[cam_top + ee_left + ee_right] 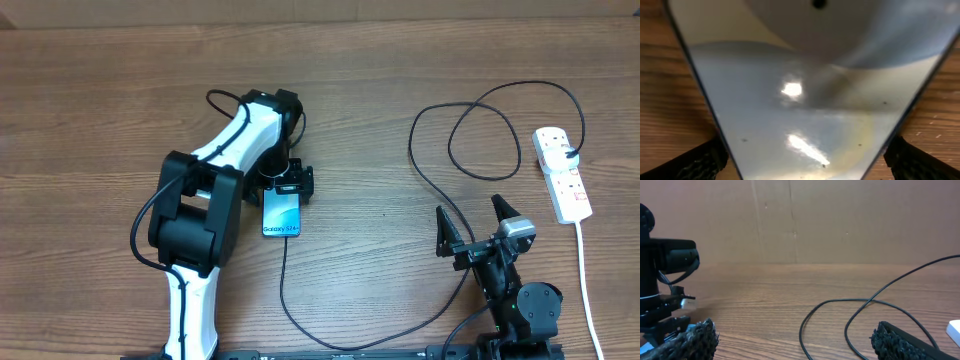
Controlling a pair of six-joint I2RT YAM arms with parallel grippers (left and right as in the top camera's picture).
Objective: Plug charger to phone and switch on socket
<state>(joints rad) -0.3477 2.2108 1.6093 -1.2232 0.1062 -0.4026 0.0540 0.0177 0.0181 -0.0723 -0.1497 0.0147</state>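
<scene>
The phone [282, 213] lies flat on the table with its lit blue-and-white screen up. The thin black charger cable [420, 165] runs from the phone's near end in a long loop to a black plug [570, 153] in the white socket strip [562, 178] at the right. My left gripper [289, 186] sits over the phone's far end. In the left wrist view its fingers [805, 160] straddle the phone [800, 100] with thin strips of wood showing on both sides. My right gripper [475, 228] is open and empty, near the cable [840, 302].
The socket's white cord [585, 285] runs down to the front edge at the right. A cardboard wall [800, 220] stands behind the table. My left arm [665, 260] shows in the right wrist view, and the socket's corner [955, 330] at its right edge.
</scene>
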